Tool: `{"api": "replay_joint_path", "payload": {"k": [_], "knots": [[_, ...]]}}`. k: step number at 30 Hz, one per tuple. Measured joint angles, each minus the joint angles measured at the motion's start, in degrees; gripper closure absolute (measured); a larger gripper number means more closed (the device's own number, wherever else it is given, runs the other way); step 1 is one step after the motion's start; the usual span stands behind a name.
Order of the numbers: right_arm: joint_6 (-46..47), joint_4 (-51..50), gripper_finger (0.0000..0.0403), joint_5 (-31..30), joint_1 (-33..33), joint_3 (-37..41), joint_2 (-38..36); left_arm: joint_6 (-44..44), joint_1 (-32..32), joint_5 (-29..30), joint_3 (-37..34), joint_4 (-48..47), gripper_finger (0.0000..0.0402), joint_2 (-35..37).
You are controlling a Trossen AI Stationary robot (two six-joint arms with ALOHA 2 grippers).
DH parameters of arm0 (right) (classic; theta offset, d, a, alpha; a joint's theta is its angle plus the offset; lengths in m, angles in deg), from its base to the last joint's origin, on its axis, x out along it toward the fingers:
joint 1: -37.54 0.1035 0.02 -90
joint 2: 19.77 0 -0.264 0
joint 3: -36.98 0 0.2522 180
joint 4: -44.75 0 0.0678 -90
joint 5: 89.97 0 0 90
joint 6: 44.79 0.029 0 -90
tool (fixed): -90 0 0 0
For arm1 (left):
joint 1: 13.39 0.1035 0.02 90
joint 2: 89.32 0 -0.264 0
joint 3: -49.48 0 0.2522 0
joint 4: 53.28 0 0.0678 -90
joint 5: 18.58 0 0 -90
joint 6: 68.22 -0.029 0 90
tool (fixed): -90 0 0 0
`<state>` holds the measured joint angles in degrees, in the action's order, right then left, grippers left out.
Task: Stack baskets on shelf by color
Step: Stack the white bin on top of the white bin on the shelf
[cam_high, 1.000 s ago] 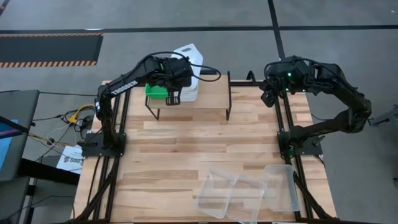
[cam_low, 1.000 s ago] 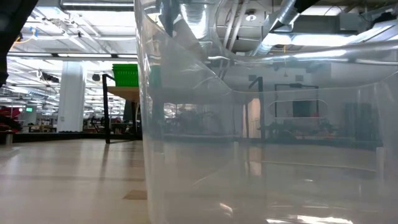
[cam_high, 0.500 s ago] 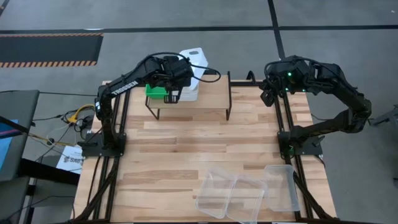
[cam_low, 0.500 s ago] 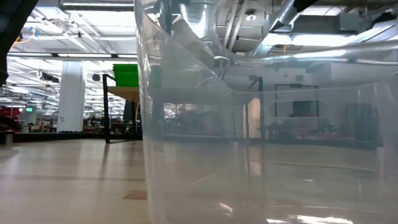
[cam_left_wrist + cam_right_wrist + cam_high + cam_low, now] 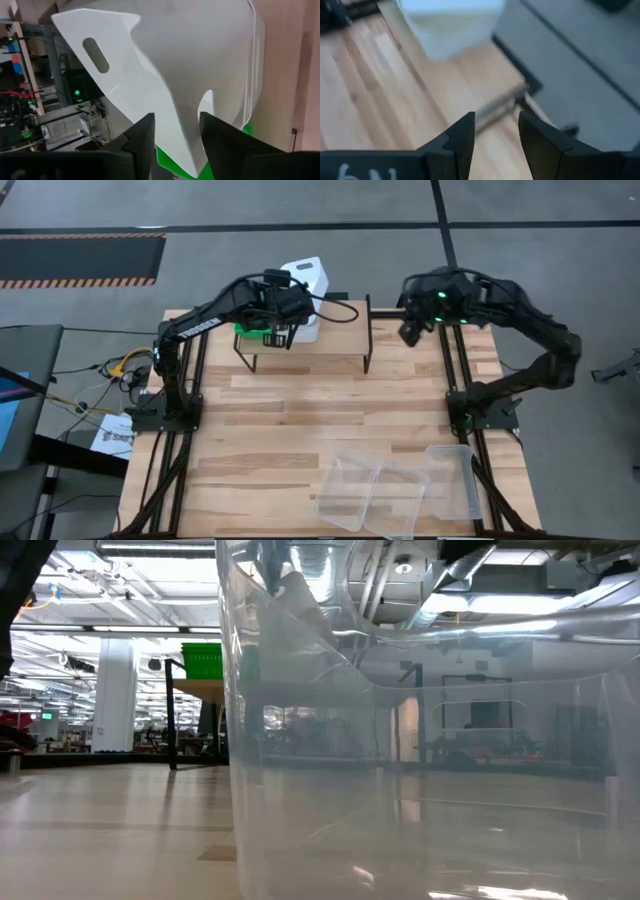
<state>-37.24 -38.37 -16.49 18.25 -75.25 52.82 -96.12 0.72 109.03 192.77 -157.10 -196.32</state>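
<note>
The shelf stands at the table's far side. On its left end rest green baskets and, beside them, white ones. The top white basket is tilted, its far end raised past the table's far edge. My left gripper hangs over these stacks, slanting down. It is open, with the tilted white basket's wall between its fingers. A green basket's rim shows just below. My right gripper hovers open beyond the shelf's right end, with nothing between its fingers. My left gripper stands with one finger on either side of the white basket's wall, slanting down from the near side. I cannot tell whether either finger touches it. The basket is tilted, its slotted end raised.
Three clear baskets lie side by side at the table's near right edge. One of them fills most of the low view. The middle of the wooden tabletop is bare planks.
My right gripper has gone toward the table's left, nearer the shelf's right end. My left wrist has turned a little over the stacks, and the tilted white basket has shifted slightly with it.
</note>
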Motion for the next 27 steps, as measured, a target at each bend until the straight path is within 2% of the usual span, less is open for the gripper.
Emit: {"api": "replay_joint_path", "payload": {"k": [5, 8, 12, 20, 27], "knots": [[-6.8, 16.4, 0.0228, 0.1, -2.4, 0.0, 6.2, 0.1, 0.0, 0.0, 0.8, 0.0, 0.0255, 0.0], [-9.9, 22.5, 0.0228, 1.6, -5.4, 0.0, 10.8, 1.1, 0.0, 0.0, 0.8, 0.0, 0.0255, 0.0], [-10.3, 28.1, 0.0228, 10.2, -10.3, 0.0, 17.4, 2.2, 0.0, 0.0, 0.8, 0.0, 0.0255, 0.0], [-10.6, 36.4, 0.0228, 19.7, -15.9, 0.0, 26.4, 2.5, 0.0, -0.1, 0.8, 0.0, 0.0255, 0.0], [-10.6, 44.1, 0.0228, 21.7, -16.6, 0.0, 30.0, -1.5, -1.0, 2.4, 0.8, 0.1, 0.0255, 0.0]]}}
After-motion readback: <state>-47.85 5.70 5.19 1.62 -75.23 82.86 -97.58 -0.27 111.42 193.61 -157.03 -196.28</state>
